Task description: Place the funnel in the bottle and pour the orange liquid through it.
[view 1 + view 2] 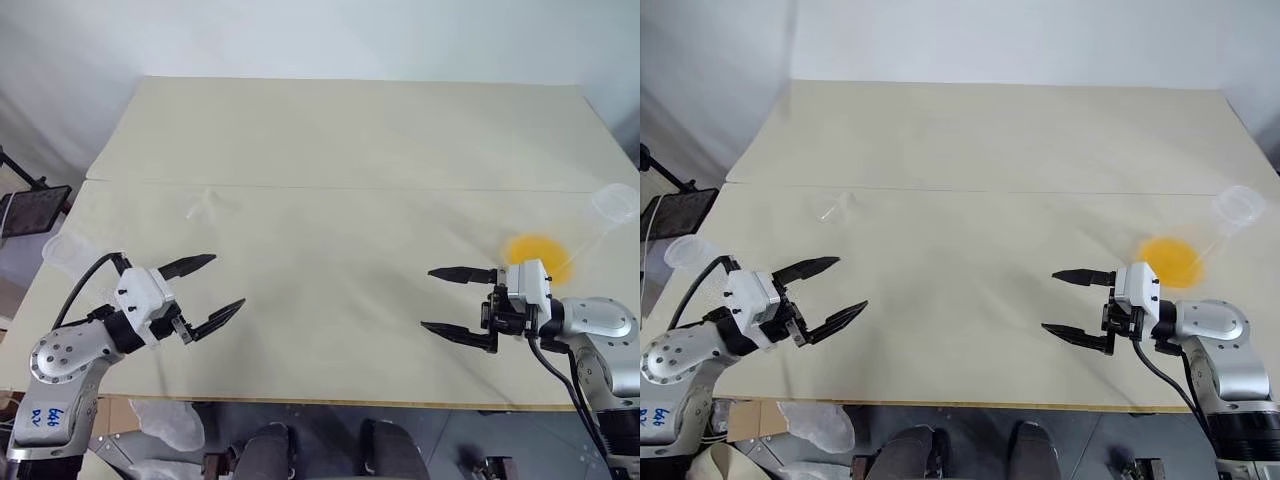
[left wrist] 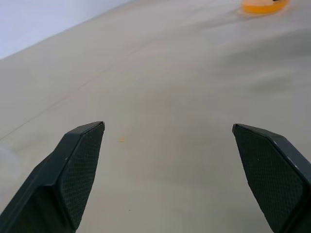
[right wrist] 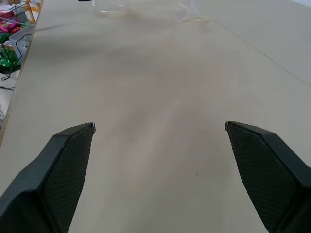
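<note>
Orange liquid sits in a clear vessel at the table's right edge, just behind the right gripper. Clear funnel lies left of centre, beyond the left gripper. Both grippers hover wide open and empty.

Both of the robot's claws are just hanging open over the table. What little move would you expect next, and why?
Probably the left gripper moves toward the small clear funnel lying beyond it. Both grippers are open and empty, the right gripper holds nothing beside the orange liquid, and the funnel must go into the bottle first.
</note>
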Robot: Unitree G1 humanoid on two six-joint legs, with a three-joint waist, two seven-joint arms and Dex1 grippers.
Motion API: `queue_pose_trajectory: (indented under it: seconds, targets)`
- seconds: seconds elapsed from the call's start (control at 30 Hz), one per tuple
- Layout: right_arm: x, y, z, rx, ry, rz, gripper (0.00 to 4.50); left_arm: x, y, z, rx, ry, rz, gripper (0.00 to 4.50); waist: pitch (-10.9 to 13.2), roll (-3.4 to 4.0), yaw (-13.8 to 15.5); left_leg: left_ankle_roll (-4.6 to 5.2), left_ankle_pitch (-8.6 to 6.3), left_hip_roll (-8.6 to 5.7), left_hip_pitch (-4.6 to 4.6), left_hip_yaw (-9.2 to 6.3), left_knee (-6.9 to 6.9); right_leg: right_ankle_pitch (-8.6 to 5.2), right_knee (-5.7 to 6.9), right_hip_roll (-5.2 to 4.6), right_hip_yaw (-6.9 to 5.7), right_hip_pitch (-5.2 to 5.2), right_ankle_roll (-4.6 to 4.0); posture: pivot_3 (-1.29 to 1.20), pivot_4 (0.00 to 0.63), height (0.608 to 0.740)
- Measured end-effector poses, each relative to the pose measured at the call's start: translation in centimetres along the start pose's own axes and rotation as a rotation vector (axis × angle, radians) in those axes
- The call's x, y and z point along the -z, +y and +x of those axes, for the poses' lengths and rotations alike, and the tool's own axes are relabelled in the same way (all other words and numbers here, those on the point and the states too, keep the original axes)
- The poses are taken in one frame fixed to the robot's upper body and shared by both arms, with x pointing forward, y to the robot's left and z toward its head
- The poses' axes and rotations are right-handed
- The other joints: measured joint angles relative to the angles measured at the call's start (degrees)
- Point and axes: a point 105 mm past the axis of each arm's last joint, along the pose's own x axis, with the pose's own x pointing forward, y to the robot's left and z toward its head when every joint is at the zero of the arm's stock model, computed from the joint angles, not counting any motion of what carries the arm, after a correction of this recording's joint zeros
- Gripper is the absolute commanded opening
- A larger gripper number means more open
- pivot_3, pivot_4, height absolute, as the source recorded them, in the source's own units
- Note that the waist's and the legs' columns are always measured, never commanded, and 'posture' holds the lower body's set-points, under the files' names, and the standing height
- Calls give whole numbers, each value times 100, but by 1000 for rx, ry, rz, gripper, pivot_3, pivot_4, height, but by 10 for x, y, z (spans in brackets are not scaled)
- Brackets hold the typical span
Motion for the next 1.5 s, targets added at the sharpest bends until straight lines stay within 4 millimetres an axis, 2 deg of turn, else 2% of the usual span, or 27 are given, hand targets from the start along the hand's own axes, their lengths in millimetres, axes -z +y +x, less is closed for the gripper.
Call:
queue_pose_trajectory:
  seconds: [0.17,0.27,0.33,0.5,0.67,0.8,1.0,1.27,1.4,1.5]
  targets:
    - [-1,-2,7,23,-33,4,4491,1,6,-1,-80,-13,-18,4500,1,-1,-6,0,0,0,1,-1,1,0,3,0,-2,0,0,0,150,740]
    - [-10,-7,22,34,-102,6,4491,2,10,-14,-186,-39,-83,4500,1,-2,-67,-4,-2,10,5,5,-2,0,4,3,-1,-3,0,0,150,740]
    - [-21,-9,40,18,-172,11,4491,5,7,-31,-300,-57,-136,4500,1,-3,-123,-5,-3,20,7,0,-3,0,10,2,-2,-3,0,0,150,740]
    - [-47,-5,78,-56,-306,17,4491,33,-13,-79,-578,15,-263,4500,0,-8,-126,0,-7,15,6,-4,2,0,9,-5,-4,1,0,0,150,740]
    - [-71,0,106,-148,-402,-6,4491,45,-24,-124,-872,35,-297,4500,-9,-28,-21,15,-25,15,4,-4,18,0,3,-9,-5,7,0,0,150,740]
    - [-73,10,116,-237,-401,-25,4491,50,-31,-147,-1026,33,-321,4500,-19,-45,27,24,-40,13,1,-14,30,0,3,-10,-14,13,0,0,150,740]
    - [-66,12,116,-258,-378,-39,4491,45,-19,-149,-1078,5,-299,4500,-21,-49,-7,27,-64,21,0,-14,72,0,6,-6,-23,28,0,0,150,740]
    - [-59,13,115,-235,-360,-22,4491,24,37,-122,-1051,-5,-229,4500,-22,-48,-19,25,-71,20,0,-28,86,0,18,-5,-30,34,0,0,150,740]
    - [-55,14,114,-221,-352,-8,4491,30,57,-114,-1082,-8,-265,4500,-22,-47,-28,22,-73,12,0,-27,88,0,21,-1,-34,34,0,0,150,740]
    - [-55,15,116,-211,-354,-11,4491,30,72,-100,-1047,-12,-281,4500,-22,-48,-25,18,-73,10,0,-29,92,0,22,7,-41,34,0,0,150,740]
